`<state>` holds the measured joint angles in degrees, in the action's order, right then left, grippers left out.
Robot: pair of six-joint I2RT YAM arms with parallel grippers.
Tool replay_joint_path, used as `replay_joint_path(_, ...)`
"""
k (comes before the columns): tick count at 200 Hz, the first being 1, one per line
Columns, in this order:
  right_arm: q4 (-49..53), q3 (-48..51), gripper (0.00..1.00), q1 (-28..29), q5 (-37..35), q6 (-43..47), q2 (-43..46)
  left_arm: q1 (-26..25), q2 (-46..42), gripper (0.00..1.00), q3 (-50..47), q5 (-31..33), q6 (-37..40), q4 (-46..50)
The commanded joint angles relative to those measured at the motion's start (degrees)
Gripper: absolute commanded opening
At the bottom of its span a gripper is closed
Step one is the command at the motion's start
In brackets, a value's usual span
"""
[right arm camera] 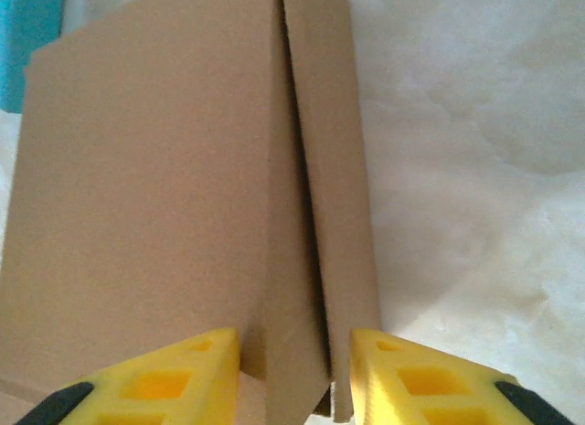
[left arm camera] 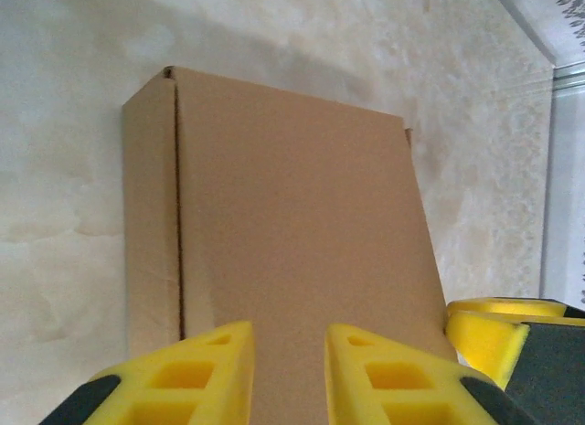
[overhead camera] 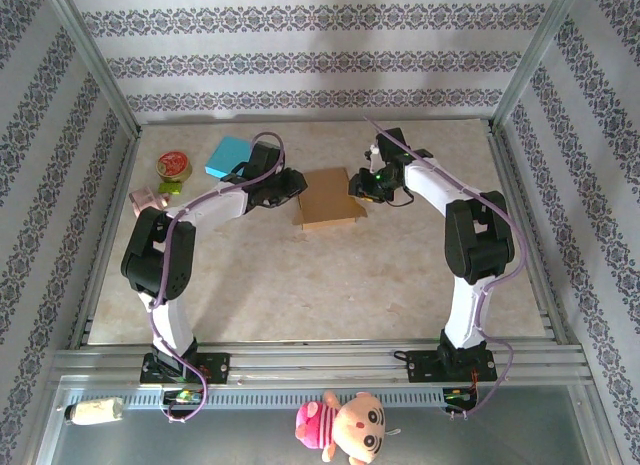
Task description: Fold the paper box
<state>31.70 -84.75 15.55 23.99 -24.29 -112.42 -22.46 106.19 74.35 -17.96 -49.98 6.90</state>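
Paper box [overhead camera: 328, 197] sat at centre frame, side edges hidden under the wrists. Left gripper [left arm camera: 288, 341] and right gripper [right arm camera: 294, 345] fingers straddled cardboard, tips in view; couldn't tell if clamped.

From my left wrist camera, the box [left arm camera: 292, 215] runs off the bottom edge; I can't tell whether the left claw [left arm camera: 290, 338] pinches it.

The beige marbled worktop [overhead camera: 320, 285] carries a brown cardboard box [overhead camera: 330, 197] between the left gripper [overhead camera: 292, 188] and right gripper [overhead camera: 358, 188]. A turquoise box [overhead camera: 228, 157] and a round red tin [overhead camera: 174, 166] lie to the left of the left gripper.
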Motion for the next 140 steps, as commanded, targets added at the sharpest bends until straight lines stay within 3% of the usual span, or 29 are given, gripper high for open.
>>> replay_joint_path(1,-1.2,0.7,0.42,0.9,-1.5,-1.0,2.4,0.8,0.6,0.24,-1.2,0.9,0.2,-3.3)
replay_joint_path(18,-0.9,-0.2,0.49,0.8,-2.3,-1.3,4.3,0.8,-0.8,0.26,-0.4,2.5,1.7,-1.7)
replay_joint_path(48,-1.2,-2.3,0.6,1.3,-7.3,0.4,5.1,0.8,-4.3,0.54,-1.2,7.0,3.4,-1.2)
replay_joint_path(76,0.3,-5.7,0.69,1.9,-6.4,1.9,0.9,1.6,-1.6,0.65,0.4,5.5,4.1,-0.5)
replay_joint_path(112,-0.4,-5.2,0.78,2.4,-4.9,1.8,-3.4,2.2,4.1,0.68,1.6,1.1,4.9,-0.6)
replay_joint_path(140,-1.9,-1.9,0.69,2.7,-3.6,0.7,-5.7,2.3,8.1,0.54,-0.1,-4.3,3.8,-4.2)
